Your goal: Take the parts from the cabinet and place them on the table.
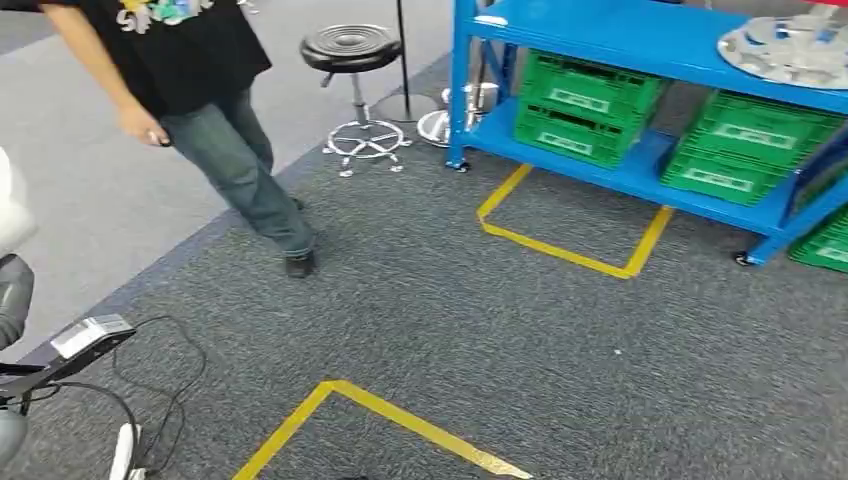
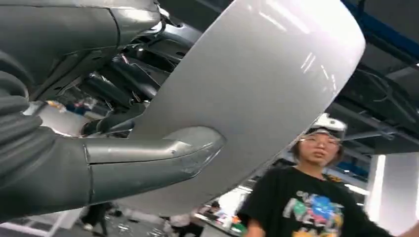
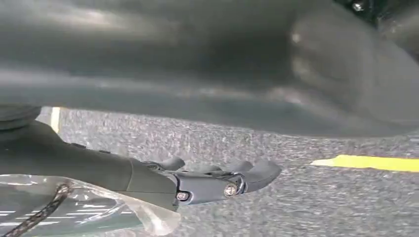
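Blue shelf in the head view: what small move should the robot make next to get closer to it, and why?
Probably a small turn to its right. The blue shelf stands at the upper right across the carpet, and the shiny part on it is cut by the picture's edge. A person is at the left.

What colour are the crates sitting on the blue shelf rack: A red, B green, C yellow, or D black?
B, the crates on the lower level of the blue shelf rack are green in the head view.
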`<state>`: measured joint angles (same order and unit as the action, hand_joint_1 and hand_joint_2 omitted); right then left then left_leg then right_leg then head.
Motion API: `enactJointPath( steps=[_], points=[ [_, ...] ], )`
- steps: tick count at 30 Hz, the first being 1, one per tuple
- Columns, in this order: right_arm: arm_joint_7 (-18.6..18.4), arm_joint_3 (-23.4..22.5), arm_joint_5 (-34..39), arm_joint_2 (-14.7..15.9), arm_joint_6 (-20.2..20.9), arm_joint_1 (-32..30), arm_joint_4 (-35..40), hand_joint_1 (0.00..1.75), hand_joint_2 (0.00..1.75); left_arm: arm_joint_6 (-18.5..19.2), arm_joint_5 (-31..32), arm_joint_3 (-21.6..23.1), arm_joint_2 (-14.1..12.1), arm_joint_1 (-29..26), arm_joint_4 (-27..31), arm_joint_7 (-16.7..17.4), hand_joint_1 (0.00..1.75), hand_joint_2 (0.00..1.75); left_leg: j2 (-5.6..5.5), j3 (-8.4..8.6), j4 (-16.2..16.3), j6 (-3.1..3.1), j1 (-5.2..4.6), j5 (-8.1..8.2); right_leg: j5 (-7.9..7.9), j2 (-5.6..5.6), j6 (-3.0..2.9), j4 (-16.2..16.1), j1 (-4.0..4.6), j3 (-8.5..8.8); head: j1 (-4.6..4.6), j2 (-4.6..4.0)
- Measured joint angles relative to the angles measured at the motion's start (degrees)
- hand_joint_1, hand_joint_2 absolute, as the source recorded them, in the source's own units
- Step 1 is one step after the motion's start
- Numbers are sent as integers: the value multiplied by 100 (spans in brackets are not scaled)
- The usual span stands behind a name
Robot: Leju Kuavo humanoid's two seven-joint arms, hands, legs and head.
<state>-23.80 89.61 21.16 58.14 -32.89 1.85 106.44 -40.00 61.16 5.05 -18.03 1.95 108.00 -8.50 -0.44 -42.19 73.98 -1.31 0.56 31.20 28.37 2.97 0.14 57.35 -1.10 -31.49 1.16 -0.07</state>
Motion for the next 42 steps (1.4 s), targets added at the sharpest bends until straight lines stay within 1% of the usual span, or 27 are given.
enactJointPath(
  steps=[2, 3, 4, 8, 10, 11, 13, 14, 15, 17, 18, 19, 23, 24, 25, 26, 27, 28, 29, 30, 31, 33, 34, 35, 36, 38, 42],
  points=[
    [13, 0, 24, -13, 11, 5, -22, 0, 0, 0, -2, 4, 0, 3, -2, -2, 175, 175, 148, 495, -957, 16, 0, -494, 34, 137, 39, 0, -2, 54, 0, 0],
    [28, 0, 64, -22, 31, 8, -37, 0, 0, -2, -4, 4, 0, 17, -2, -4, 175, 175, 427, 760, -1471, 47, -26, -626, 57, 203, 74, -1, 3, 89, 2, 0],
    [52, 2, 111, -31, 61, 10, -61, 0, 0, 0, -13, 15, 0, 39, -7, -11, 175, 175, 562, 794, -1547, 103, -115, -537, 80, 260, 111, 6, 50, 89, -2, 0],
    [151, -35, 304, -77, 199, 67, -210, 0, 0, -2, -63, 22, -4, 52, -20, -33, 175, 175, 230, 761, -1610, 263, -109, -590, 121, 509, 228, -40, 37, 163, 2, 0],
    [206, -66, 367, -116, 249, 90, -302, 0, 0, -2, -79, 22, -7, 86, -24, -48, 175, 175, 131, 800, -1649, 342, -69, -622, 360, -61, 248, 281, -9, 11, 31, 0],
    [214, -66, 398, -131, 273, 93, -350, 0, 0, -2, -79, 26, 2, 108, -29, -61, 175, 175, 64, 793, -1649, 365, -71, -622, 584, -210, 245, 735, -7, -207, 59, 0],
    [229, -68, 433, -164, 295, 81, -444, 0, 0, -2, -85, 35, 11, 106, -42, -90, 175, 175, -86, 790, -1646, 374, -91, -617, 909, -288, 254, 1626, -1, -688, 57, 0],
    [232, -66, 454, -192, 304, 75, -494, 0, 0, -2, -96, 39, 18, 104, -55, -96, 175, 175, -172, 794, -1644, 375, -96, -616, 900, -290, 254, 1809, -2, -822, 55, 0],
    [234, -68, 470, -214, 304, 73, -523, 0, 0, -2, -98, 42, 24, 104, -66, -101, 175, 175, -262, 802, -1642, 374, -96, -616, 720, -290, 249, 1670, -3, -808, 52, 0],
    [243, -87, 483, -236, 304, 76, -570, 0, 0, -2, -103, 42, 35, 106, -68, -114, 175, 175, -419, 822, -1619, 357, -87, -602, 166, -351, 245, 809, -20, -466, 55, 0],
    [245, -96, 485, -243, 304, 76, -588, 0, 0, -2, -103, 41, 42, 108, -68, -116, 175, 175, -495, 823, -1588, 331, -78, -580, -85, -535, 251, 284, -50, -234, 59, 0],
    [247, -96, 502, -254, 306, 79, -610, 0, 0, -2, -105, 41, 46, 109, -70, -127, 175, 175, -555, 797, -1559, 297, -99, -558, 24, -810, 255, 150, -72, -156, 52, 0],
    [262, -116, 579, -271, 328, 75, -662, 0, 0, 0, -122, 44, 48, 106, -72, -140, 175, 175, -837, 708, -1545, 180, -40, -604, 21, -577, 174, 101, -29, -72, 57, 0],
    [269, -140, 581, -284, 328, 75, -673, 0, 0, 0, -122, 44, 44, 107, -72, -140, 175, 175, -832, 694, -1509, 157, -26, -567, -1, -490, 137, 52, -82, -41, 57, 0],
    [269, -164, 586, -289, 328, 82, -689, 0, 0, -2, -125, 42, 44, 110, -72, -140, 175, 175, -467, 649, -1380, 128, -73, -484, 6, -432, 120, 42, -59, -12, 35, 0],
    [280, -168, 584, -302, 330, 85, -693, 0, 0, 0, -127, 42, 35, 135, -74, -140, 175, 175, -235, 494, -1049, 100, -68, -294, 20, -358, 95, 42, -51, 1, 13, 0],
    [282, -170, 586, -310, 330, 81, -702, 0, 0, -2, -140, 44, 39, 144, -74, -140, 175, 175, -113, 285, -616, 78, -54, -90, 33, -288, 77, 43, -39, 13, 18, 0],
    [280, -168, 588, -315, 330, 63, -715, 0, 0, 0, -138, 46, 46, 139, -81, -142, 175, 175, -43, 46, -129, 67, -40, 100, 49, -202, 59, 44, -32, 23, 18, 0],
    [282, -166, 610, -319, 330, 48, -726, 0, 0, 0, -140, 48, 50, 138, -92, -142, 175, 175, -19, -102, 152, 61, -31, 162, 63, -160, 57, 45, -30, 30, 18, 0],
    [291, -166, 669, -332, 321, 39, -741, 0, 0, 0, -140, 50, 55, 133, -103, -142, 175, 175, -12, -117, 158, 57, -26, 85, 77, -105, 61, 46, -30, 45, 20, 0],
    [337, -192, 827, -352, 264, 15, -759, 0, 0, 0, -140, 50, 55, 128, -107, -140, 175, 175, -8, -4, -75, 63, -23, -114, 95, -61, 66, 46, -30, 61, 17, 0],
    [512, -326, 1216, -420, 30, -79, -778, 0, 0, 0, -149, 44, 48, 101, -103, -129, 175, 175, 20, 456, -982, 105, -25, -602, 133, 11, 90, 45, -34, 126, 20, 0],
    [687, -439, 1481, -476, -174, -174, -778, 0, 0, 0, -173, 26, 44, 56, -96, -129, 175, 175, 95, 650, -1358, 137, -43, -644, 156, 33, 115, 35, -35, 148, 20, 0],
    [881, -553, 1754, -538, -418, -236, -778, 0, 0, 0, -184, 13, 44, 1, -85, -129, 175, 175, 121, 709, -1476, 159, -82, -601, 175, 38, 156, 68, 18, 122, 17, 0],
    [955, -633, 1833, -579, -503, -297, -778, 0, 0, -2, -188, -4, 31, -46, -61, -129, 175, 175, 112, 698, -1492, 176, -82, -569, 162, 43, 176, 54, 4, 97, 24, 0],
    [1143, -778, 1975, -660, -603, -417, -774, 0, 0, -2, -201, -35, 44, -162, -29, -162, 175, 175, 99, 698, -1530, 142, -67, -589, 170, 41, 91, 53, 18, 105, 35, 0],
    [1255, -1106, 1991, -846, -667, -648, -780, 0, 0, -2, -195, -98, 63, -287, 59, -199, 175, 175, 96, 702, -1530, 184, -72, -562, 151, 38, 124, -28, 18, 147, 31, 0]
  ],
)
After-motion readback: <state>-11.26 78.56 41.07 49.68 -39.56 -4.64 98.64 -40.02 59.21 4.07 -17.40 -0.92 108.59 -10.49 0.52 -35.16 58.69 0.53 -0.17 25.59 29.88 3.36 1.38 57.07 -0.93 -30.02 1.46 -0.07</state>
